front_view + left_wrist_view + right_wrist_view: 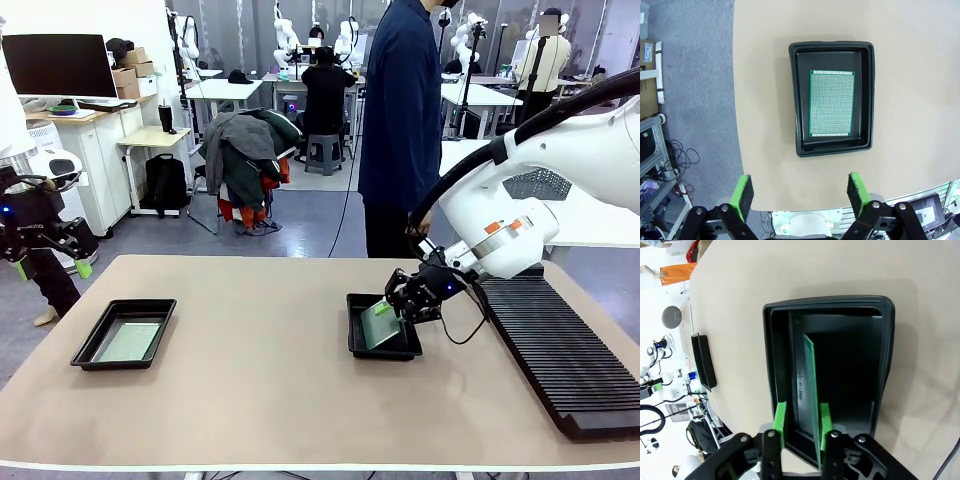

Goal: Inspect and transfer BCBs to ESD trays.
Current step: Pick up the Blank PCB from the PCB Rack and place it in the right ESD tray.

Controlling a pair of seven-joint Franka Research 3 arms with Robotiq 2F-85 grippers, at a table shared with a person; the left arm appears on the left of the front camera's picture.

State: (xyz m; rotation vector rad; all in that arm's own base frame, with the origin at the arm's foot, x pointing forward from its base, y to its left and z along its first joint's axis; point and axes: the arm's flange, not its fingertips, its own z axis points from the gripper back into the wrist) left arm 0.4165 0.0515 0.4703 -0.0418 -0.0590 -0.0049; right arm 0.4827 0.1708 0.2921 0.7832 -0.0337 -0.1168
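At frame centre-right, the right hand [392,303] brackets a tilted BCB [378,324] in the ESD tray [383,349], grip unclear; left hand [799,196] apart.

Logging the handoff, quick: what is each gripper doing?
Left gripper: open, empty.
Right gripper: pads flank the tilted BCB in the ESD tray; grip unclear.

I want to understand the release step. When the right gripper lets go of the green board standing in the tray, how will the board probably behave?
The BCB stands on edge, tilted, in the ESD tray, so it will probably tip and fall flat. It looks straight and thin between the right gripper pads, so likely stiff and light. The raised rim should keep it from sliding out.
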